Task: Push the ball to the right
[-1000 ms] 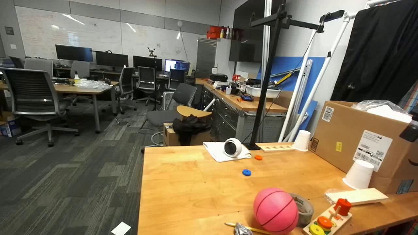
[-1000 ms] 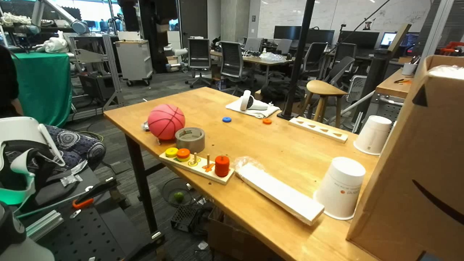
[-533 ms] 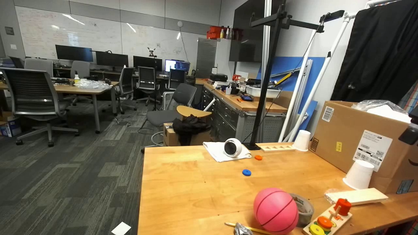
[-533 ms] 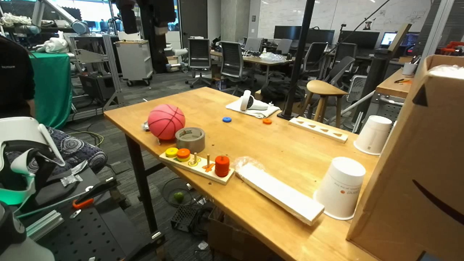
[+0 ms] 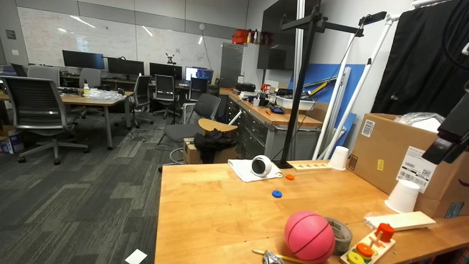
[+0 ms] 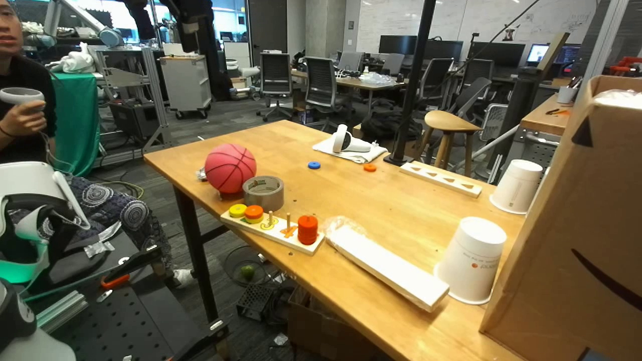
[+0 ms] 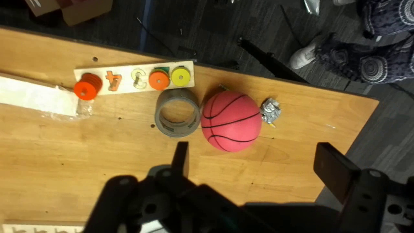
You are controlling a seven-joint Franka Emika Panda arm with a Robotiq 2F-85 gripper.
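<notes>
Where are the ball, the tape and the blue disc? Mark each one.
Ball (image 7: 231, 121): wrist view, on the middle of its pink surface.
Tape (image 6: 265, 202): in an exterior view, on its outer wall.
Blue disc (image 5: 277, 193): in an exterior view, on its upper face.

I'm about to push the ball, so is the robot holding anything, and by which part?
Nothing is held: the jaws stand open, and the round pink-red rubber ball sits clear of them.
</notes>
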